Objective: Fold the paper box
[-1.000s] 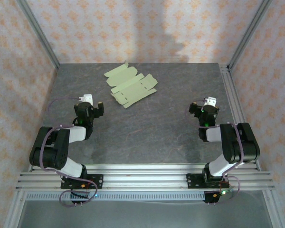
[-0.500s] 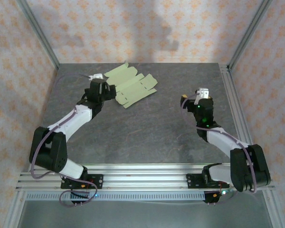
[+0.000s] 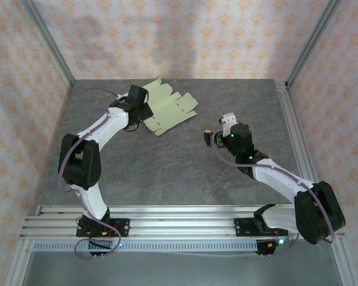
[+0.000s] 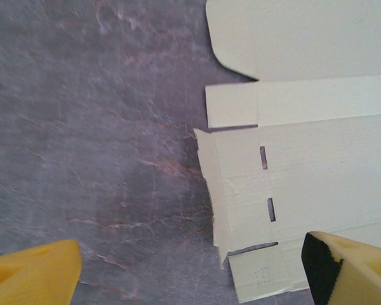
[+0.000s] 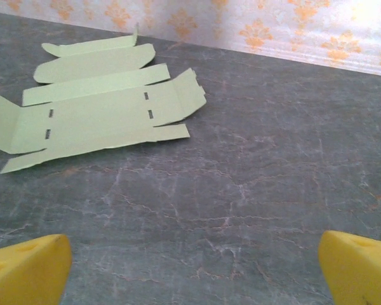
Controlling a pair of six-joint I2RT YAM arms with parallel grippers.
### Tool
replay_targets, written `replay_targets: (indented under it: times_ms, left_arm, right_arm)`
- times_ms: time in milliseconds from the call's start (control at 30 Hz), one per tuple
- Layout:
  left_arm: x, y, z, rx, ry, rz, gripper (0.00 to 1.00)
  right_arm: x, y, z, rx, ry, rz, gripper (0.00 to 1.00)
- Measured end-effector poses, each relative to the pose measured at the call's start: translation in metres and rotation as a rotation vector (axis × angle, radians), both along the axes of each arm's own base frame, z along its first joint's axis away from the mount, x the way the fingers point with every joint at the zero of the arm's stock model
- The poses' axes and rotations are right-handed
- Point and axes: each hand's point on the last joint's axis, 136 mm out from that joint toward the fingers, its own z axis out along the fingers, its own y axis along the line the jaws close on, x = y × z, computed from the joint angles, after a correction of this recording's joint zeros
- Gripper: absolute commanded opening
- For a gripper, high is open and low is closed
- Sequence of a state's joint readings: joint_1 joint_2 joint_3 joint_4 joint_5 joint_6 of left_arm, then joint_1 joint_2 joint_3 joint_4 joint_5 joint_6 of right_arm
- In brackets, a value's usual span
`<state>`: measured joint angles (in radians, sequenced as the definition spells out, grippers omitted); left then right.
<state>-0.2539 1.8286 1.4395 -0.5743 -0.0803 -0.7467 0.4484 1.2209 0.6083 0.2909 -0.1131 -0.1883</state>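
The paper box (image 3: 167, 107) lies at the back of the table as a flat, pale green die-cut sheet with flaps and slots. My left gripper (image 3: 142, 110) hovers over the sheet's left edge (image 4: 241, 190), open, one yellow finger (image 4: 32, 273) above bare table and the other (image 4: 355, 270) above the card. Its jaws hold nothing. My right gripper (image 3: 210, 138) is open to the right of the sheet, with a stretch of bare table between them. In the right wrist view the sheet (image 5: 95, 121) lies ahead at the upper left, and the fingers (image 5: 25, 270) stand wide apart.
The table (image 3: 179, 173) is dark grey stone-patterned. Aluminium posts (image 3: 48, 42) and patterned walls close it in at the left, back and right. A metal rail (image 3: 179, 217) runs along the near edge by the arm bases.
My left arm has reached forward from the near left to the sheet's left edge. My right arm has stretched out leftward toward the sheet. The sheet has stayed put.
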Motion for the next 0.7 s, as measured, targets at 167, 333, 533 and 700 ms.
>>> replay_targets:
  times_ms: [167,333,533,700]
  left_arm:
    - [0.002,-0.011,-0.034,-0.078,0.079,0.047,0.77]
    - [0.005,-0.018,-0.057,-0.117,0.127,0.076,0.61]
    - [0.008,-0.025,-0.069,-0.159,0.148,0.100,0.34]
    - [0.008,-0.029,-0.071,-0.198,0.150,0.126,0.14]
  right_arm:
    - [-0.002,0.003,0.003,0.011,-0.004,0.012,0.99]
    - [-0.002,0.003,0.005,0.020,-0.005,0.009,0.99]
    - [-0.005,0.001,0.007,0.035,-0.006,0.003,0.99]
    - [-0.005,0.001,0.010,0.042,-0.012,0.002,0.99]
